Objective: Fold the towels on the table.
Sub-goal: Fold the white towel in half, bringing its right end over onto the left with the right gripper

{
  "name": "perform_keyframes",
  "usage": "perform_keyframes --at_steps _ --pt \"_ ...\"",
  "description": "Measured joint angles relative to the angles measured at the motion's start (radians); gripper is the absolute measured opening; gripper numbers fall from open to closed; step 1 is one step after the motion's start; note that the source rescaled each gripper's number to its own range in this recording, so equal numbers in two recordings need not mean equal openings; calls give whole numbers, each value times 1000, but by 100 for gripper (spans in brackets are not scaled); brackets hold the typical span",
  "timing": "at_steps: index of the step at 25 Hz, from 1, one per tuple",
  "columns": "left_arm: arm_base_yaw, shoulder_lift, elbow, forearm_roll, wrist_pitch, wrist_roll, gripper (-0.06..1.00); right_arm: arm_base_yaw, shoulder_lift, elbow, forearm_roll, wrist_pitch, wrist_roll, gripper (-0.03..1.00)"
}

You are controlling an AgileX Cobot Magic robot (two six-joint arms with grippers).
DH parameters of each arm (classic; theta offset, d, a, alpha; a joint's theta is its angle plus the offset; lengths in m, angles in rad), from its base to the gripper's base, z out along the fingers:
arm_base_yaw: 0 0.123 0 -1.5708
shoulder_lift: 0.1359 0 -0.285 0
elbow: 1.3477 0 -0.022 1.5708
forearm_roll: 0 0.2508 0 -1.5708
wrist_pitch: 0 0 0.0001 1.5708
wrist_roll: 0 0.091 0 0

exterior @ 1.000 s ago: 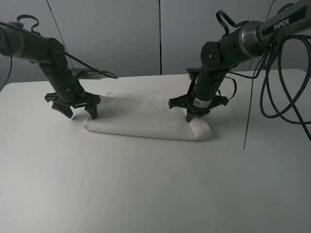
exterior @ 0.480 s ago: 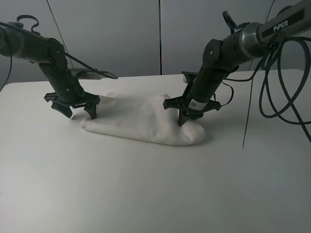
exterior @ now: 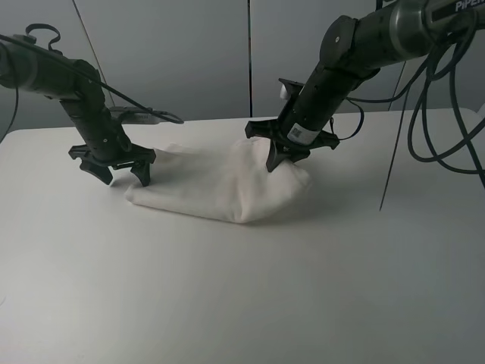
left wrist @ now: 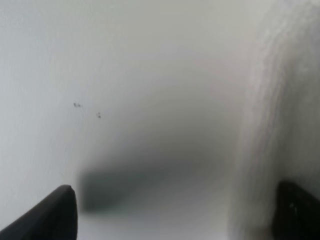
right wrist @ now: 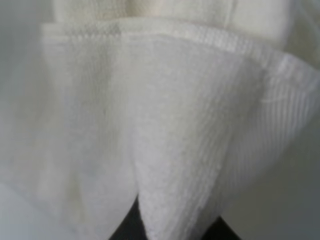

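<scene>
exterior high: right fingers point(exterior: 273, 160) clamped on the raised towel point(exterior: 216, 188) end, left fingers point(exterior: 143, 174) spread apart.

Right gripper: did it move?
Yes. The right gripper lifted the towel end up and leftward, closer to the wall seam.

Grey wall panels point(exterior: 174, 53) w/ dark vertical seams point(exterior: 249, 57) at back, soft even light.

The towel point(exterior: 220, 186) is white terry cloth, nubbly and matt, with a flatter ribbed woven band point(right wrist: 260, 115) along its edge. The counter point(exterior: 227, 303) is smooth, plain white with a faint sheen. The left hand point(exterior: 125, 180) and right hand point(exterior: 277, 165) look like matt black plastic.
</scene>
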Motion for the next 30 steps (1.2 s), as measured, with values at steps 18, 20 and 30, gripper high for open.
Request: perform_keyframes --at_steps 18,20,30 --pt "0 0 0 0 0 13 99 11 -45 -2 683 40 -342 5" --pt "0 0 0 0 0 13 99 24 -45 -2 707 5 -366 5" --pt "0 0 0 0 0 13 99 87 -45 -2 777 -146 -405 5"
